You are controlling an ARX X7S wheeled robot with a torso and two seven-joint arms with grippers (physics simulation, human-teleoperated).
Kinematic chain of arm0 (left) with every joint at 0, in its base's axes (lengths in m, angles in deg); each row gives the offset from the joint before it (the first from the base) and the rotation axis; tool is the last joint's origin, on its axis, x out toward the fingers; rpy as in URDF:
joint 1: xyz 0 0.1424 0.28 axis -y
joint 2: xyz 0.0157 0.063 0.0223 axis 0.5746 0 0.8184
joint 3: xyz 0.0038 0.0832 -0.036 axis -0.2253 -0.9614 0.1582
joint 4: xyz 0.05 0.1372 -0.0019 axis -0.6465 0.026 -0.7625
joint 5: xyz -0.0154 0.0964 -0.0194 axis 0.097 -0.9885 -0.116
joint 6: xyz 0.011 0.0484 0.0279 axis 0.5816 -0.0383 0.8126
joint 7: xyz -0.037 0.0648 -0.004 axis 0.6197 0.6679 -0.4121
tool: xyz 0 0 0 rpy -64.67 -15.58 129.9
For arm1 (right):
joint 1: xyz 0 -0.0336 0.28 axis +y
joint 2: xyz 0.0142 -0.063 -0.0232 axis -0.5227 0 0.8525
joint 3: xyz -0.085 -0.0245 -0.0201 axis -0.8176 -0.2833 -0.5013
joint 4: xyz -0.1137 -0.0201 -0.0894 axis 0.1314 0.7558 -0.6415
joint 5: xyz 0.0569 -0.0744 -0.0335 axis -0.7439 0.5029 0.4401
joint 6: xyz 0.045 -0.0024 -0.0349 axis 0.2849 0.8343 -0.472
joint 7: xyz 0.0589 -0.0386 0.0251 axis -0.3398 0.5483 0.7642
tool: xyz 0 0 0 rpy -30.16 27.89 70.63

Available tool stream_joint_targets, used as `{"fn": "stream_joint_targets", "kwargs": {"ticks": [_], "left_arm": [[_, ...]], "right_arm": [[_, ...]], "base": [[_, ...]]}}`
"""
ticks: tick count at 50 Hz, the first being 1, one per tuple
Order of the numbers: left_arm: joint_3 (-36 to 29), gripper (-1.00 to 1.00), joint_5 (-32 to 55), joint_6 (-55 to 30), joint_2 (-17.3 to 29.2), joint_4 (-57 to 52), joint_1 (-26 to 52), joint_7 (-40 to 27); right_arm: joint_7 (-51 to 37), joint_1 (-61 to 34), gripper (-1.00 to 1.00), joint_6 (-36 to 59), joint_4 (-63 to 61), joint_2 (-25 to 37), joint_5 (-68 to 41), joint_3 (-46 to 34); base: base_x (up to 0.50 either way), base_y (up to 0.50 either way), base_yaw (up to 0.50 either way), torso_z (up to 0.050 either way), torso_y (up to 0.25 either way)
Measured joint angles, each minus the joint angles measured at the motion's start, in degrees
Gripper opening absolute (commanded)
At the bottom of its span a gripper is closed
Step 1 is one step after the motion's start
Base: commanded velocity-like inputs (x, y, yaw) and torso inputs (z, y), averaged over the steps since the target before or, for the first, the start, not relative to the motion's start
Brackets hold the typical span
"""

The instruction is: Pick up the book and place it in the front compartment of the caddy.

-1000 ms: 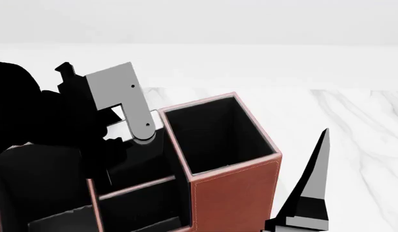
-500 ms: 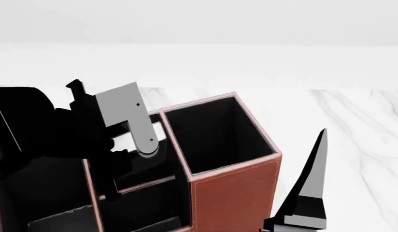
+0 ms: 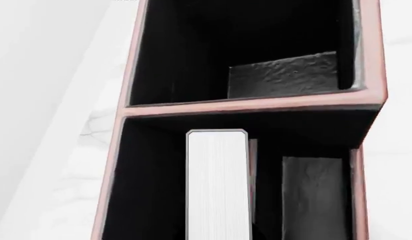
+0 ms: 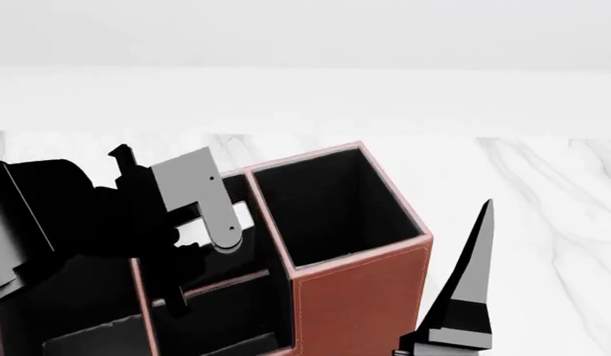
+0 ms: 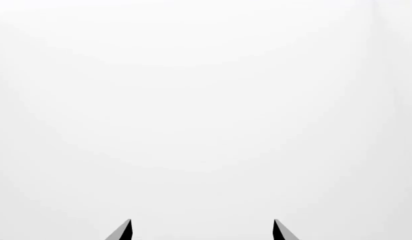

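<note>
black book (image 3: 218, 185) upright inside reddish-brown caddy (image 4: 360, 297)

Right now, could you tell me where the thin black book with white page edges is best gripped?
Grip the thin black book across its flat covers near its upper edge, coming from above: it stands upright inside the reddish-brown caddy, whose walls block its sides. The left gripper holds it.

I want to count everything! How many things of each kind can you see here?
Black book with white page edges: 1
Reddish-brown box caddy with pink rim: 1
Robot grippers: 2, left gripper, right gripper
Total: 4
</note>
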Motion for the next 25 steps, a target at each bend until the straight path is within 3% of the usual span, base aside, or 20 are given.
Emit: {"fn": "stream_joint_targets", "kwargs": {"ticks": [25], "left_arm": [[-1.23, -1.00, -5.07, 11.18, -4.05, 13.36, -5.16, 3.71]], "right_arm": [[0.56, -0.19, 1.00, -0.97, 1.70, -0.48, 0.72, -1.55]], "base": [[0.00, 0.00, 0.00, 0.000, 0.001]]}}
